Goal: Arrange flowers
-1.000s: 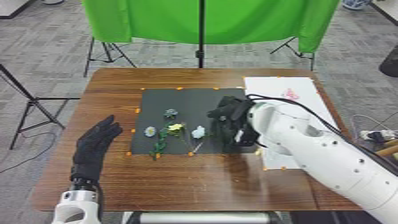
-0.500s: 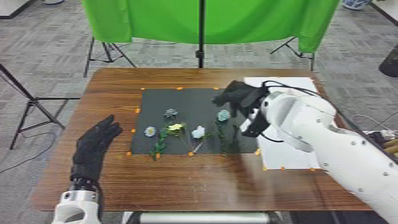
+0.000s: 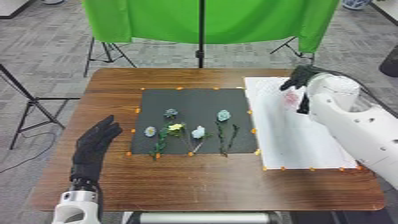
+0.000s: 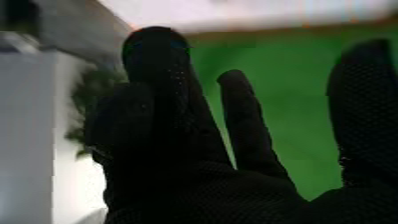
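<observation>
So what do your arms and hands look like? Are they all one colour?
No, two colours mostly! My left arm and right arm are white and smooth, with rounded parts and small dark spots. A dark cable curves along the right one. My left hand and right hand wear black fabric gloves, and the right glove has a fine, dotty weave.

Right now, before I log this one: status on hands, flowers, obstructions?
Right hand open, empty, by white sheet's far end. Left hand open, left of black mat. Yellow flower, white flower on mat, nothing covering either.
</observation>
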Robot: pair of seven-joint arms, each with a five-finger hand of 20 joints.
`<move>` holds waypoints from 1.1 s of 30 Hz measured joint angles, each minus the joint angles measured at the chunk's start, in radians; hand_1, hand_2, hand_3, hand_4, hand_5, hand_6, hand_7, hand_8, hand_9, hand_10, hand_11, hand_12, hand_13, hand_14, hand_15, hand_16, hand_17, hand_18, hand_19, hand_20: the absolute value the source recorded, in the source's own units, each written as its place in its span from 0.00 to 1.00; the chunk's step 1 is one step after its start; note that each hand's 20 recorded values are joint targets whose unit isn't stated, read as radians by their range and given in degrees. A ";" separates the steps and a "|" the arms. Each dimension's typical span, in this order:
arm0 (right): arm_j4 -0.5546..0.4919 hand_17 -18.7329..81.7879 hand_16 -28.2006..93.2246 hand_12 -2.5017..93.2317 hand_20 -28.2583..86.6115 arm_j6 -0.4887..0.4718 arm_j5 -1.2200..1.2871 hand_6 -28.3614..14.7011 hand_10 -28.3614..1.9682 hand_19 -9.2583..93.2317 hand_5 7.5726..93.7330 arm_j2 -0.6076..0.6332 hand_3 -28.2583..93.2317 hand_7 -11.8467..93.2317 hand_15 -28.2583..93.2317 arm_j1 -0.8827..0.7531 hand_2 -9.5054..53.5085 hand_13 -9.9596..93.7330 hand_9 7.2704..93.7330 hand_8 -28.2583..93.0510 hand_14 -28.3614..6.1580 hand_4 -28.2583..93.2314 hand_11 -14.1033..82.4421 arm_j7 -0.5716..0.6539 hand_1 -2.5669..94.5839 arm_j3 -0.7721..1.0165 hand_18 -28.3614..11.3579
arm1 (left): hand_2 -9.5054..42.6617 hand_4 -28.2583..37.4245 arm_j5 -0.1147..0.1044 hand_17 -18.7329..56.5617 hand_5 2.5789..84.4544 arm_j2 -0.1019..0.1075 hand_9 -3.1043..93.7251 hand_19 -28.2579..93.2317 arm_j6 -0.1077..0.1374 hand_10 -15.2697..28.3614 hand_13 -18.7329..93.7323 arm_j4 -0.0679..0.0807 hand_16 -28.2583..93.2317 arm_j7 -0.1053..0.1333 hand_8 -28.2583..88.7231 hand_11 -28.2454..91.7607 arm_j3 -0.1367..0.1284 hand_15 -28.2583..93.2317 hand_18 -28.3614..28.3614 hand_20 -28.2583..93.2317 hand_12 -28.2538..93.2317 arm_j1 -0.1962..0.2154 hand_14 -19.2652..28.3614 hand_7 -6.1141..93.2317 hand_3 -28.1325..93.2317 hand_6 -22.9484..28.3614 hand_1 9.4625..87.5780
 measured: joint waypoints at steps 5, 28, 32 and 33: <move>0.086 0.78 0.50 0.27 0.71 0.151 0.007 0.64 0.32 1.00 0.43 -0.008 0.72 0.18 0.74 -0.001 0.00 0.90 0.67 0.18 0.62 0.11 0.31 -0.014 0.33 -0.073 0.33 | 0.15 0.08 0.000 0.30 0.52 0.000 0.47 0.28 0.000 0.63 0.45 0.000 0.27 0.000 0.20 0.35 0.000 0.41 0.74 0.41 0.35 0.000 0.75 0.17 0.79 0.51 0.20; -0.248 0.87 0.52 0.42 0.75 0.549 -0.066 0.65 0.65 1.00 0.86 0.106 0.66 0.29 0.71 -0.306 0.00 1.00 0.99 0.32 0.79 0.10 0.35 -0.172 0.69 0.018 0.44 | 0.15 0.08 0.000 0.30 0.52 0.000 0.47 0.28 -0.001 0.63 0.45 0.000 0.27 0.001 0.20 0.35 0.000 0.41 0.74 0.41 0.35 -0.001 0.75 0.17 0.79 0.50 0.20; -0.380 0.87 0.52 0.42 0.75 0.506 -0.005 0.65 0.64 1.00 0.86 0.158 0.66 0.29 0.71 -0.373 0.00 1.00 0.99 0.32 0.80 0.09 0.35 -0.184 0.69 0.059 0.44 | 0.15 0.08 0.000 0.30 0.52 0.000 0.47 0.28 -0.004 0.63 0.45 0.000 0.27 -0.002 0.20 0.35 0.000 0.41 0.74 0.41 0.35 -0.002 0.75 0.17 0.79 0.51 0.20; -0.400 0.87 0.52 0.42 0.75 0.487 0.002 0.65 0.65 1.00 0.86 0.159 0.66 0.29 0.71 -0.386 0.00 1.00 0.99 0.32 0.80 0.09 0.35 -0.186 0.69 0.065 0.44 | 0.15 0.08 0.001 0.30 0.52 0.000 0.47 0.28 -0.004 0.63 0.45 0.001 0.27 -0.002 0.20 0.35 0.000 0.41 0.74 0.41 0.35 -0.002 0.75 0.17 0.79 0.51 0.20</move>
